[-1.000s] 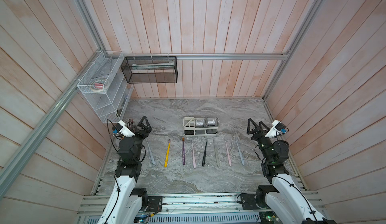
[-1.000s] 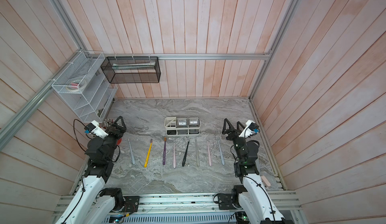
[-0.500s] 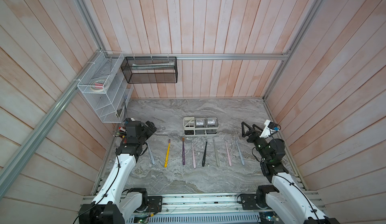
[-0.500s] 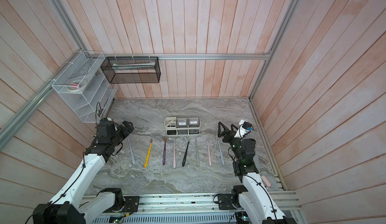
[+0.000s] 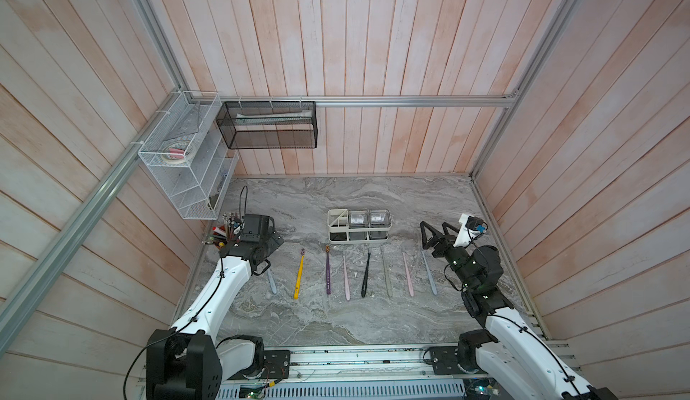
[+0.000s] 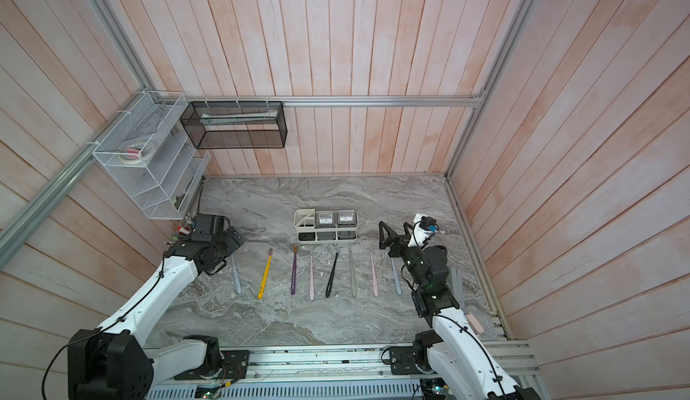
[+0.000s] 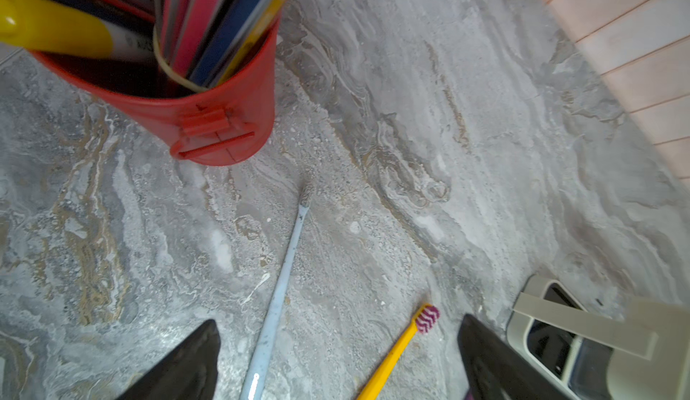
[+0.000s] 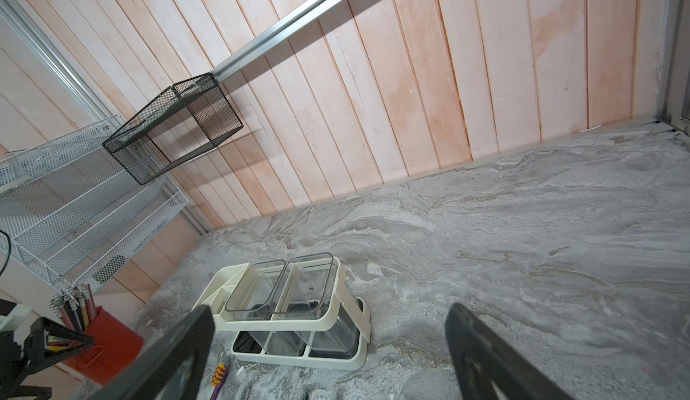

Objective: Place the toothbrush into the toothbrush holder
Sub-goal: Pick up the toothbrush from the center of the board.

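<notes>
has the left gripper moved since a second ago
Yes. The left gripper has dropped from its raised pose and now aims down beside the red cup, over the pale blue toothbrush.

The toothbrush holder point(image 5: 338, 218) stands upright mid-table. It's a cream open-frame caddy with a divided slot section on the left and two clear square cups to the right. Just near of it, these lie flat in a row, heads pointing far, left to right: blue-grey toothbrush point(image 5: 272, 284), yellow toothbrush point(image 5: 299, 275), purple toothbrush point(image 5: 328, 271), pink toothbrush point(image 5: 346, 278), black toothbrush point(image 5: 366, 273), grey toothbrush point(image 5: 386, 274), second pink toothbrush point(image 5: 407, 275), second blue-grey toothbrush point(image 5: 428, 273).
</notes>
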You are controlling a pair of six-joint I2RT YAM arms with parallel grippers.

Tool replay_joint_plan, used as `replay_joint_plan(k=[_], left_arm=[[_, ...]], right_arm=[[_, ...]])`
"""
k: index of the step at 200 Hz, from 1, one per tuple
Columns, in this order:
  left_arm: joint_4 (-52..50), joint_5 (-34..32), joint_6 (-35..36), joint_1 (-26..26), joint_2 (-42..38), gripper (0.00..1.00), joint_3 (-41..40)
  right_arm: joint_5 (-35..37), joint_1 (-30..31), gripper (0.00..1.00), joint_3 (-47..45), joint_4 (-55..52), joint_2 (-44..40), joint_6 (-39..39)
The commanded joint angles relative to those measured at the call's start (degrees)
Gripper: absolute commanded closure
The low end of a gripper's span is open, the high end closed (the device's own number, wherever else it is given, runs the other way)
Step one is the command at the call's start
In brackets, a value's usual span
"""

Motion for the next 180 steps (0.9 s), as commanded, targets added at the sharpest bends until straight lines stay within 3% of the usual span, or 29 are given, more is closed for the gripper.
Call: replay_joint_plan(k=[1, 37, 127, 150, 180], left_arm=[[-2.6, -1.9, -0.8, 0.0, 4.6, 0.00, 1.1], [-1.5, -1.7, -0.9, -0.1, 10.4, 0.00, 1.1], [6.0, 0.1, 2.8, 1.5, 20.4, 0.12, 2.8], [5.7, -2.7, 3.6, 2.3, 21.6, 0.12, 3.8], [6.9, -0.6, 4.2, 4.1, 22.7, 0.22, 4.0]], right_arm=[[0.9, 0.9, 0.02, 1.2, -1.1, -0.8, -1.4], [0.6, 2.1, 0.02, 1.4, -1.2, -1.1, -2.2], [-0.3, 4.0, 0.02, 1.7, -0.7, -1.1, -3.2], [-0.4, 4.2, 0.02, 1.7, -0.6, -0.9, -3.2], [-0.6, 4.6, 0.02, 1.9, -0.4, -0.2, -3.3]])
